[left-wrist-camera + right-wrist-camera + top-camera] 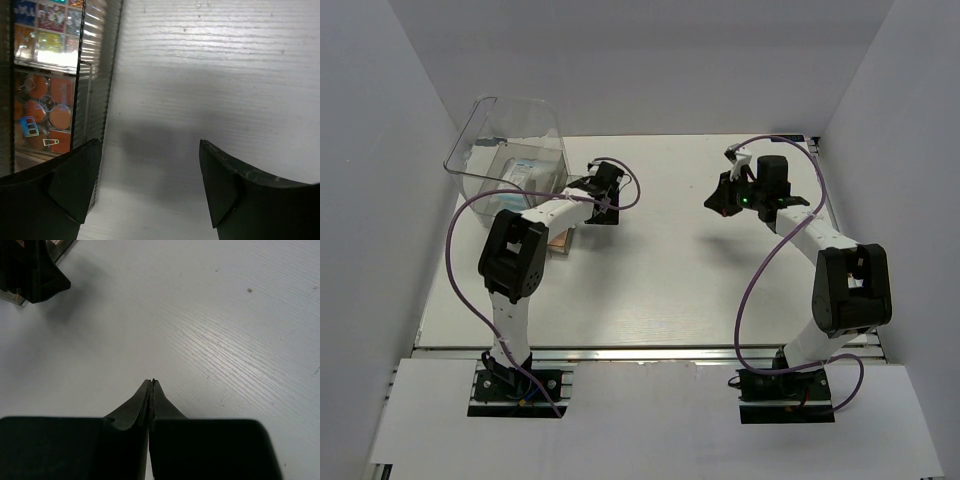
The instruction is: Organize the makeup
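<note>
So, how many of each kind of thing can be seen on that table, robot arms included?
Robot arms: 2, the left arm and the right arm
Clear bin: 1
White-blue packet, inside the bin: 1
Eyeshadow palette: 1
Total: 5 in view

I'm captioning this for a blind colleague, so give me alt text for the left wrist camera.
The left gripper hangs open over the white table, nothing between its fingers. An eyeshadow palette with orange pans fills the picture's left edge.
</note>
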